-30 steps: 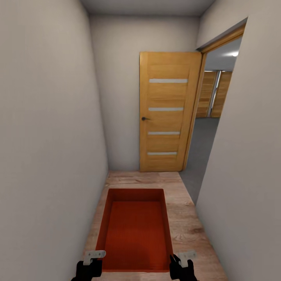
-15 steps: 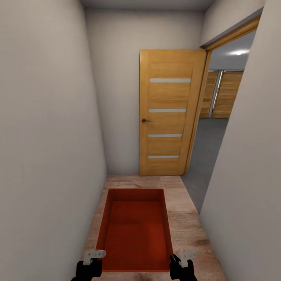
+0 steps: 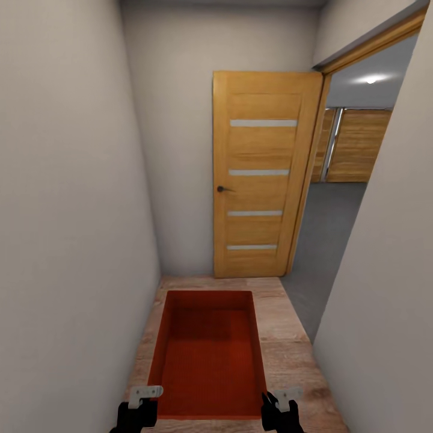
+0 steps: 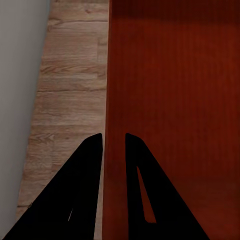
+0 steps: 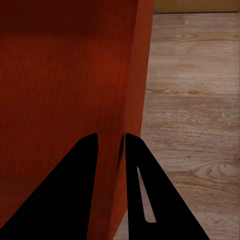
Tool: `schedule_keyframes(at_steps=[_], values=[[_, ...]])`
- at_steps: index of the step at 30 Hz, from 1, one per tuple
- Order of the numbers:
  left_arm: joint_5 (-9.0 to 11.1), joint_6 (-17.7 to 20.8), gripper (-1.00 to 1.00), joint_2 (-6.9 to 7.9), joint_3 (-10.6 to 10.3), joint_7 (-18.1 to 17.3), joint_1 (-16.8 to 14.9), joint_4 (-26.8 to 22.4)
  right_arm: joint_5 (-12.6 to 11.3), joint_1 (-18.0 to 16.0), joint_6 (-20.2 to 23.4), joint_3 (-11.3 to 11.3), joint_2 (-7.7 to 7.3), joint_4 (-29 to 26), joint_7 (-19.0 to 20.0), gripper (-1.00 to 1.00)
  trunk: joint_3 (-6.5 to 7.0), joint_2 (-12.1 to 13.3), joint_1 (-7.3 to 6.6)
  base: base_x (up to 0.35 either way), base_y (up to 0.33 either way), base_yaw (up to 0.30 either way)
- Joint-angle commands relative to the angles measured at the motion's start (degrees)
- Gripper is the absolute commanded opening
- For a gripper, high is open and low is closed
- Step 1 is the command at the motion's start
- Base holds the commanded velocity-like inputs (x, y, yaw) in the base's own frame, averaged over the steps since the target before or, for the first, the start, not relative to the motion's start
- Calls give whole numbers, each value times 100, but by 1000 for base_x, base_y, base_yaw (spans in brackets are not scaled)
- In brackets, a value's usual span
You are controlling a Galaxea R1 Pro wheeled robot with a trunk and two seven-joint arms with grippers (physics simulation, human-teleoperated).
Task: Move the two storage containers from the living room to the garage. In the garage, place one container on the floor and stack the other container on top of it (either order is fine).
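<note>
Orange-red bin in transit, corridor leg

Left gripper (image 4: 114,142) and right gripper (image 5: 111,142) each pinch a side wall of the storage container (image 3: 208,352), carried over plank floor (image 3: 282,325). Next, I judge: turn right through doorway past open door (image 3: 261,174) onto grey floor (image 3: 328,240)

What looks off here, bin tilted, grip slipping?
Nothing stands out. The orange-red bin sits level and empty, left gripper and right gripper each clamped on a side wall, facing the wooden door.

We note a light wood plank floor (image 3: 282,313) in a narrow corridor; grey floor (image 3: 328,240) begins past the doorway.
</note>
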Motion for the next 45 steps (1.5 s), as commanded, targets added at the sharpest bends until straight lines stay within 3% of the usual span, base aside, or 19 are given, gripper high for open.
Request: schedule_keyframes(at_steps=[1,45], values=[[-3,-106,-100,3,6,134,-6,-302,119,0,-20,473,-3,22,112,-100,-12,-11,6,326,0,-15],[-1,-106,-100,3,6,134,-6,-300,128,0,-20,473,-3,22,122,-100,-12,-11,6,326,36,-1]])
